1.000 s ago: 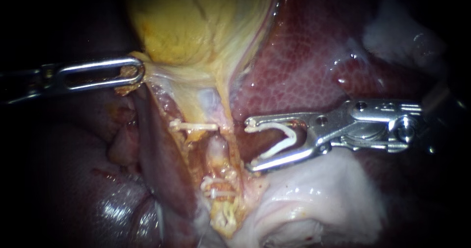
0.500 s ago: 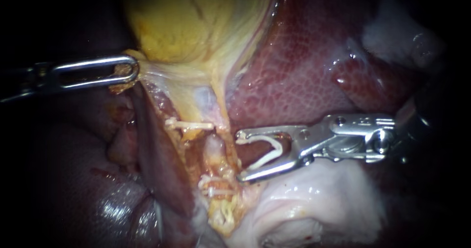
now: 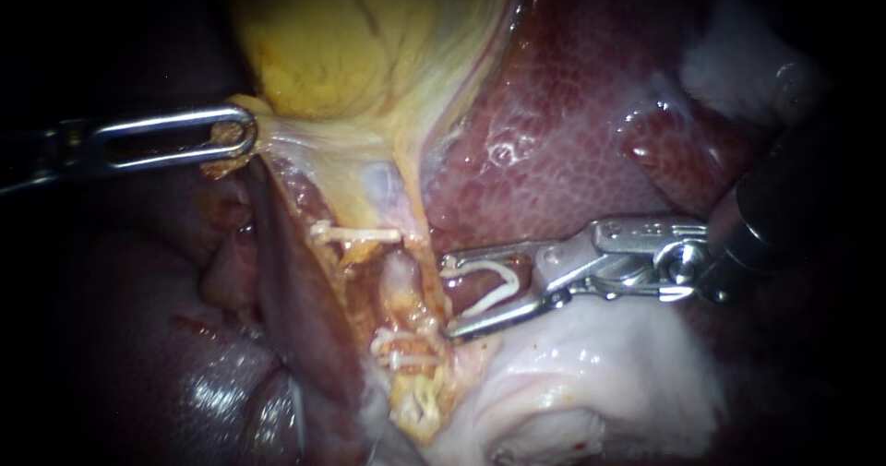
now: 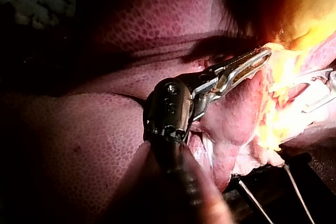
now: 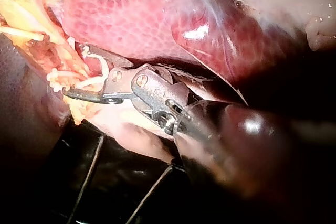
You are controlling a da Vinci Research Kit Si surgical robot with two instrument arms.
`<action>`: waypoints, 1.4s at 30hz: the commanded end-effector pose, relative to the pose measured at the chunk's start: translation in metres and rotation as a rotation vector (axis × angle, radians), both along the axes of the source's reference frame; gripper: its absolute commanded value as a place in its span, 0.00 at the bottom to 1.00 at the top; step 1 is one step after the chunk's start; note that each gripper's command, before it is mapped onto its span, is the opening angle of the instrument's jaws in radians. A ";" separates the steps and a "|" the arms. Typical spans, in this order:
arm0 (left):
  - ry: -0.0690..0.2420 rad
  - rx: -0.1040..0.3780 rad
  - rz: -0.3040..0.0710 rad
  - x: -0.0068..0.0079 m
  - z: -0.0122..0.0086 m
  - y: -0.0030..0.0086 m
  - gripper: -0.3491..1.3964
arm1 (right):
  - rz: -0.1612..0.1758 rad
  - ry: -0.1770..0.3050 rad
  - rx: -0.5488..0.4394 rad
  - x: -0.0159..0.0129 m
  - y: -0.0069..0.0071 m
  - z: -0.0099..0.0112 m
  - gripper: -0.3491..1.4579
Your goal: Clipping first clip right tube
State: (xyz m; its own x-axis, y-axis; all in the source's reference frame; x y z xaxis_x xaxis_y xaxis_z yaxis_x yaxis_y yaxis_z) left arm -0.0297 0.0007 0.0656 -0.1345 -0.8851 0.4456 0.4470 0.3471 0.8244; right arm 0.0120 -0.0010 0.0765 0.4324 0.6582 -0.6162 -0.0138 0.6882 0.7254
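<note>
My right instrument [image 3: 449,297] comes in low across the liver [image 3: 572,134]. Its pincer stands wide and carries a white clip [image 3: 512,280], spread open, one leg against each half. The tips sit at the right tube [image 3: 423,235], the pale yellow strand running down from the gallbladder [image 3: 369,41]. I cannot tell whether the strand is already inside the clip's mouth or only touching its tips. My left instrument [image 3: 242,134] has its pincer closed on the gallbladder's lower edge, holding it out to the side.

The risk, as I judge it, is closing too soon. With the strand only part way in, the clip would bite its edge and could slip off. Pushing too deep is the other danger (the neighbouring tube, with its placed clips [image 3: 355,234], lies just beyond). If the left pull slackens, the strand could sag out of the mouth.
</note>
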 end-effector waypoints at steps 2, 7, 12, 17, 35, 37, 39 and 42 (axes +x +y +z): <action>0.000 0.000 0.000 0.0000 -0.0001 0.0000 0.00 | 0.001 0.001 -0.001 0.0003 -0.0001 0.0003 0.52; 0.000 0.000 0.000 -0.0001 -0.0001 0.0000 0.00 | 0.006 -0.003 -0.008 0.0022 -0.0009 0.0007 0.52; 0.000 0.000 -0.001 -0.0001 -0.0001 0.0000 0.00 | -0.002 -0.005 0.007 0.0037 -0.0022 0.0010 0.52; 0.000 0.000 -0.001 -0.0001 -0.0001 0.0000 0.00 | -0.043 0.024 0.053 0.0040 -0.0036 0.0009 0.52; 0.000 0.000 -0.001 -0.0001 -0.0001 -0.0001 0.00 | -0.133 0.046 0.135 0.0039 -0.0064 0.0022 0.49; 0.001 0.000 -0.001 -0.0002 -0.0001 -0.0001 0.00 | -0.133 0.043 0.147 0.0034 -0.0063 0.0020 0.36; 0.001 0.000 -0.001 -0.0002 -0.0002 -0.0001 0.00 | -0.153 0.043 0.187 0.0027 -0.0060 0.0017 0.12; 0.001 0.000 -0.001 -0.0002 -0.0002 -0.0001 0.00 | -0.150 0.040 0.185 0.0024 -0.0054 0.0019 0.00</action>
